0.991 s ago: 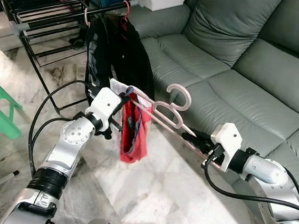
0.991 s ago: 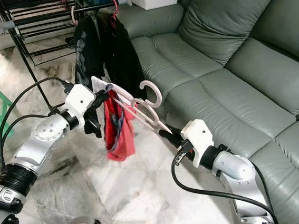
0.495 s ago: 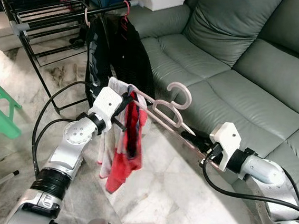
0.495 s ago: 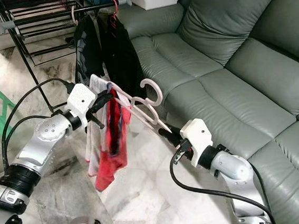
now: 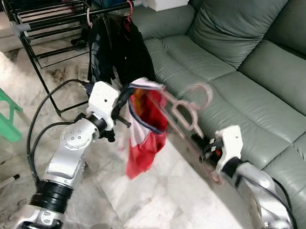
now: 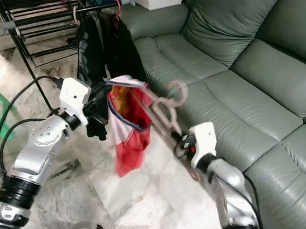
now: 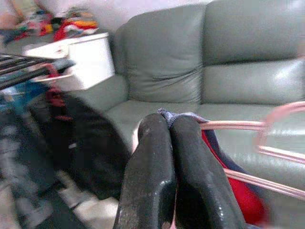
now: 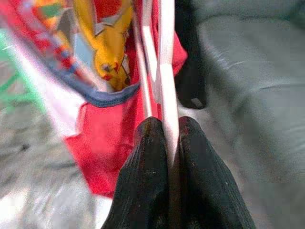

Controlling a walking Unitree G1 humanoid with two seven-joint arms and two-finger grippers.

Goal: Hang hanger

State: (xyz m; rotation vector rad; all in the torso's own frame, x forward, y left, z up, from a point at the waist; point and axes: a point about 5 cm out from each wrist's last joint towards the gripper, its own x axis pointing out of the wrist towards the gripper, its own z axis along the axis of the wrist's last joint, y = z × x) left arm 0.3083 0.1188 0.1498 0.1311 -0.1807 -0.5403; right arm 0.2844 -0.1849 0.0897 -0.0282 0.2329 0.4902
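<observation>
Wrist views: right gripper clamped on one end of the pink hanger — left gripper pinched shut on the red garment at the other end. Held mid-air before the sofa. Best kept level, hook up, while carried toward the black rack. Slim pink plastic, blurred.

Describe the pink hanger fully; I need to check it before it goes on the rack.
The pink hanger looks like thin plastic, with a curled hook and slim bars. It is tilted and motion-blurred in front of the sofa. The right gripper pinches one end; the left gripper is shut at the other, where a red garment hangs.
</observation>
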